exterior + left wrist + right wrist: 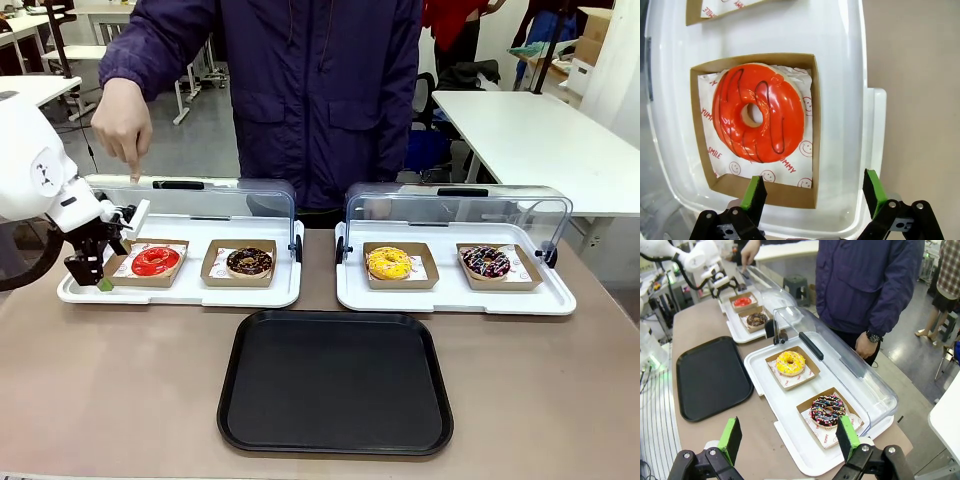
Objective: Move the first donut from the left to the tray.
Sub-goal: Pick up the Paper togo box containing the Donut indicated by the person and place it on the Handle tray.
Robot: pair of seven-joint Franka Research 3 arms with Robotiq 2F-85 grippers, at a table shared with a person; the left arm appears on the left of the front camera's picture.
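Left gripper point(92, 272) beside red donut point(155, 261), lid point(200, 200) raised.

Four ring donuts in all: one glossy red-glazed point(155, 261), one chocolate-brown point(249, 262), one yellow-iced point(389, 263), one dark with coloured sprinkles point(486, 262). Four shallow square brown cardboard trays point(704, 150) lined with white printed paper, one under each donut. Two white plastic display trays point(180, 293) point(455, 298), each with a raised clear lid, two donuts apiece. One large flat black rectangular plastic tray point(335, 381) on the brown counter point(110, 390).
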